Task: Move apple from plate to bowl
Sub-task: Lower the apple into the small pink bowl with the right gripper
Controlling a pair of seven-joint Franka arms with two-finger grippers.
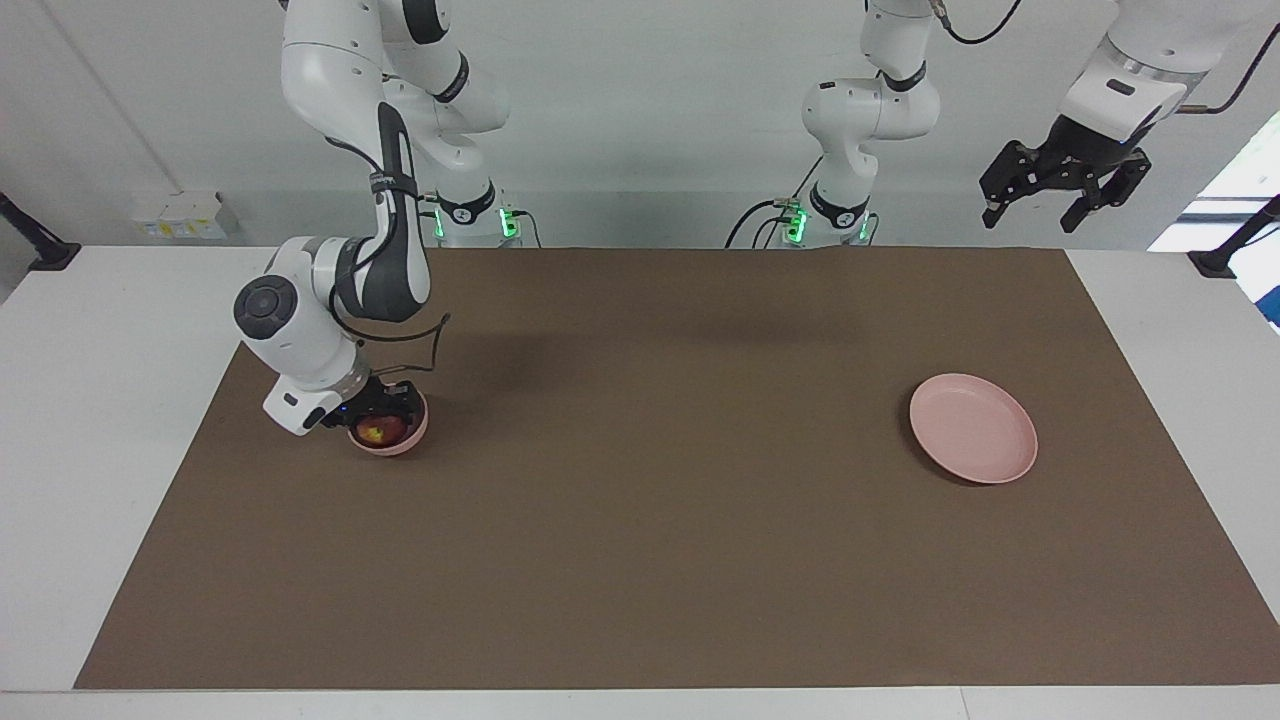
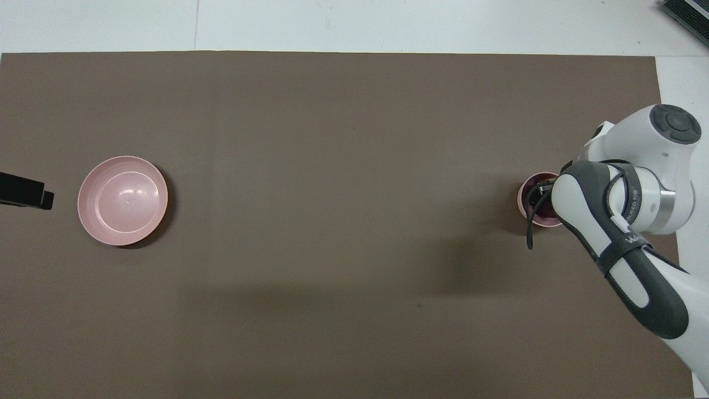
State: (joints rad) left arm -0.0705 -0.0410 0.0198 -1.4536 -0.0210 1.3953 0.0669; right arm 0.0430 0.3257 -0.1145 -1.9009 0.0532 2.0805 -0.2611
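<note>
Right pincer [image 1: 385, 418] is down in the bowl [image 1: 412, 440], closed on the apple [image 1: 379, 432]; apple sits inside the bowl, at the right arm's end of the surface [image 1: 640, 560]. Whether it rests on the bowl's bottom, can't tell.

Apple: prob. firm, fairly light, smooth waxy skin so a bit slippery, and round, so it can roll out of a loose pinch. Bruises if squeezed hard. Best hold, I'd say, is across its widest part, fingers on two facing sides, approx. level. Bowl looks light and could shift if nudged.

Plate [image 1: 973, 428] lies bare, well apart, toward the left arm's end.

Left pincer [image 1: 1060, 190] hangs high up over the surface's edge at its own end, fingers spread wide, holding nothing; that arm waits.

Writing: some lettering on the right arm's grey link in the overhead view, not readable. No labels on apple, bowl or plate.
</note>
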